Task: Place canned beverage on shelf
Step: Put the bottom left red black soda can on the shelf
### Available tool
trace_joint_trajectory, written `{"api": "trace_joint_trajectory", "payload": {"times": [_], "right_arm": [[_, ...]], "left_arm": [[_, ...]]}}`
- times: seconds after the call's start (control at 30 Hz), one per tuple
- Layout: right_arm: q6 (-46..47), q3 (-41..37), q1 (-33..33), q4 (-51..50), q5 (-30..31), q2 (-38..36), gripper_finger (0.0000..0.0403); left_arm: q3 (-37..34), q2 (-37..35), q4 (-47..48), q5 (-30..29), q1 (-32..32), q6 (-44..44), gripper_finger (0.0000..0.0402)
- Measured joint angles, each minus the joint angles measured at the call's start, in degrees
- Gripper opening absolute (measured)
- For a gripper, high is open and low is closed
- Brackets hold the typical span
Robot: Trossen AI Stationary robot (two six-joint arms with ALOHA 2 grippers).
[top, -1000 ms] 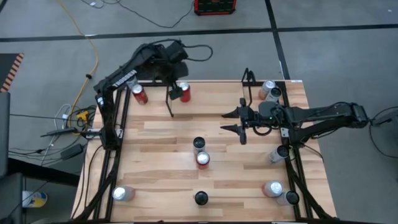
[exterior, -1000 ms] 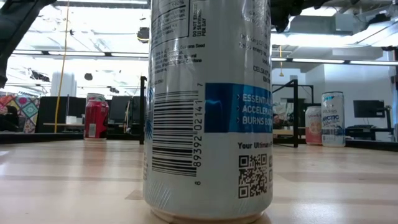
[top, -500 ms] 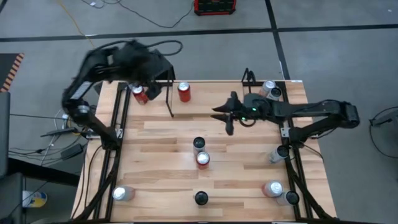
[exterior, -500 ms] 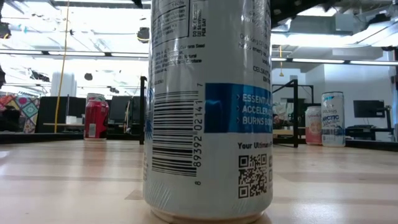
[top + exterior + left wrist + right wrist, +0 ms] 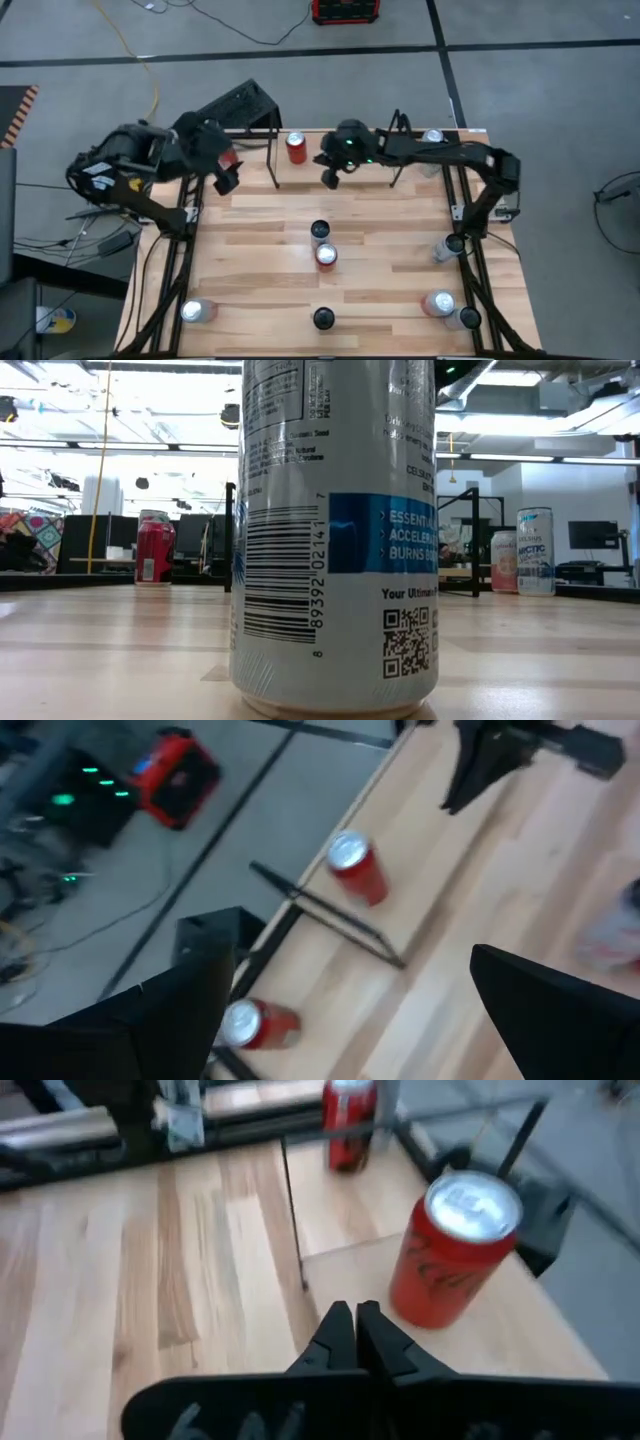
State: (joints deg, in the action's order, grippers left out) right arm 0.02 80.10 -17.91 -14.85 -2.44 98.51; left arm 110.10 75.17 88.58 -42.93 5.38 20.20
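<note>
Right end effector (image 5: 331, 178) now beside red can (image 5: 296, 148)

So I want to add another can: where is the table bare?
The wide planks between the left gripper and the two middle cans are bare. It is crowded by the shelf, where the shut right gripper sits beside a red can.

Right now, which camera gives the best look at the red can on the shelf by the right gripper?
The right wrist view: the red can stands upright and large just past the shut right gripper. The high view shows it small, the left wrist view shows it blurred, and the low view hides it.
</note>
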Motion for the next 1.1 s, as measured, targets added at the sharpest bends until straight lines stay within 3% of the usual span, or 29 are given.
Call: {"api": "trace_joint_trajectory", "payload": {"times": [0.3, 0.57, 0.8, 1.1], "right_arm": [[-0.05, 9.27, -1.7, -2.93, -2.46, 12.12, 0.0], [-0.01, 16.19, -2.46, -6.7, -3.66, 17.05, 0.0], [0.19, 16.93, -4.86, -9.41, -3.6, 17.21, 0.0], [0.17, 16.91, -7.14, -10.33, -3.14, 18.13, 0.0]], "left_arm": [[-27.51, -17.4, -18.01, -0.53, 1.07, -0.71, 0.0393], [-43.05, -27.04, -32.79, 3.72, -2.08, -4.46, 0.0393], [-48.73, -28.47, -34.91, 6.72, -3.51, -4.43, 0.0393], [-49.29, -28.36, -37.31, 6.83, -3.51, -4.6, 0.0393]]}}
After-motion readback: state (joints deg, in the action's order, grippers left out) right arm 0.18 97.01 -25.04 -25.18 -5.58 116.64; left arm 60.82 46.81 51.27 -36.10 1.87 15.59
